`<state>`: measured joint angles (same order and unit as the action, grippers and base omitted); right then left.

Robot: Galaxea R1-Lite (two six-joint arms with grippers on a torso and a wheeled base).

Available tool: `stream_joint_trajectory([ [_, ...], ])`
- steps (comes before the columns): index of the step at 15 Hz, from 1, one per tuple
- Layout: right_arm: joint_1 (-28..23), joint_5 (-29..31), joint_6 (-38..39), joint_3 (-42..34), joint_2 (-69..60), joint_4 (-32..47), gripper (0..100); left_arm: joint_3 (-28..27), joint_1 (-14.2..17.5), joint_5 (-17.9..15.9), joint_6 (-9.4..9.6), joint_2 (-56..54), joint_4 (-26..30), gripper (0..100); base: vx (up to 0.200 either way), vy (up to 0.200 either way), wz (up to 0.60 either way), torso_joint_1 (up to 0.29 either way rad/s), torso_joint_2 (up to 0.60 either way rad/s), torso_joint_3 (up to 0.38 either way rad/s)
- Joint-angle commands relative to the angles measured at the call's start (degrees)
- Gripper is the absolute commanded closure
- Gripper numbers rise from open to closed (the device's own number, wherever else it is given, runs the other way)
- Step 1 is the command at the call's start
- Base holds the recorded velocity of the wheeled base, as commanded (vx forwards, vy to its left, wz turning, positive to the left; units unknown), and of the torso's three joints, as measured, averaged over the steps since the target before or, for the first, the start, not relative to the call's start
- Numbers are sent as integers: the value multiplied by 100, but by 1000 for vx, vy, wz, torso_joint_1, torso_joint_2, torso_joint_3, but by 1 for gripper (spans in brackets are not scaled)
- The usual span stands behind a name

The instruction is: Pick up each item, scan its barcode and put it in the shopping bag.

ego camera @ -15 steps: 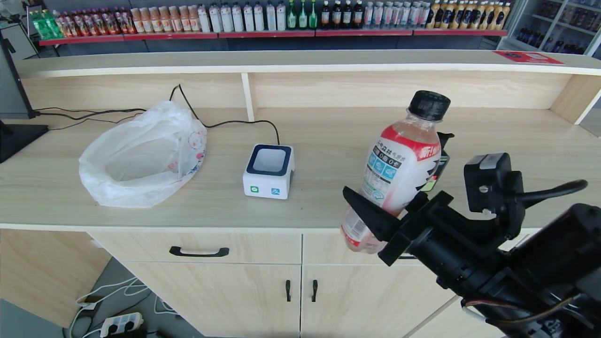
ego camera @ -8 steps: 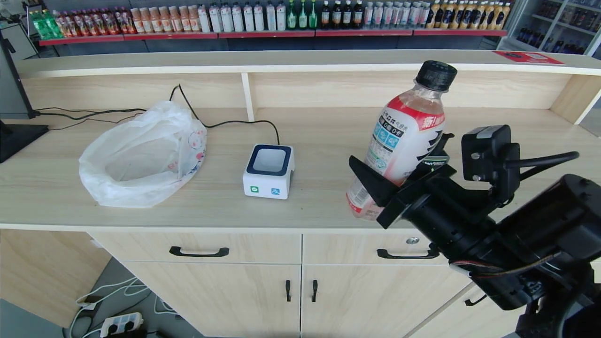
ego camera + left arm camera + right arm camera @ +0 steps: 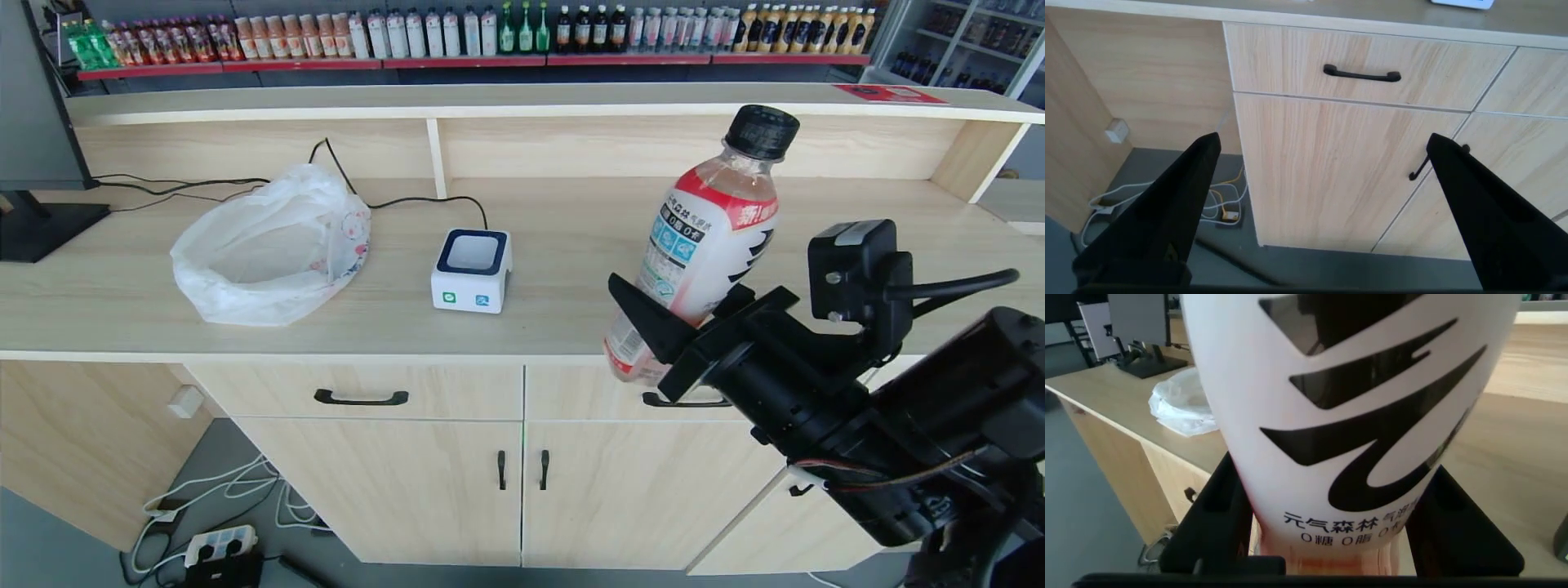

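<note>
The bottle (image 3: 710, 220), clamped in the right gripper (image 3: 694, 298), is to be held over the scanner (image 3: 472, 282), barcode (image 3: 625, 349) (seemingly near the base) facing down.

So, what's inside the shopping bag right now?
The shopping bag lies open: only bare white plastic shows inside, no items. Its raised near rim covers the lowest part of the inside. The bottle is in the right gripper.

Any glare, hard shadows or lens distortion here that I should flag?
Head view: even light, soft shadows beside the bag and scanner, no strong glare; the ledge bows slightly. Left wrist view: the left tool is a dark silhouette against the lit cabinet. Right wrist view: the bottle is evenly lit, without hot spots.
</note>
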<state>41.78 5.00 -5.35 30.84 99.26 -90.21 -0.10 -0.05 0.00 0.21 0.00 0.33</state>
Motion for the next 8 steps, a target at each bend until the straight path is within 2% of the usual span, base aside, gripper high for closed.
stream_joint_trajectory([
  [1,-56,10,-1,-87,-143,21,100,1,-4,0,-3,0,2,0,0,200,0,2,-2,2],
  [8,-196,10,8,-166,-152,21,100,1,-4,0,-38,0,2,0,0,200,0,8,2,4],
])
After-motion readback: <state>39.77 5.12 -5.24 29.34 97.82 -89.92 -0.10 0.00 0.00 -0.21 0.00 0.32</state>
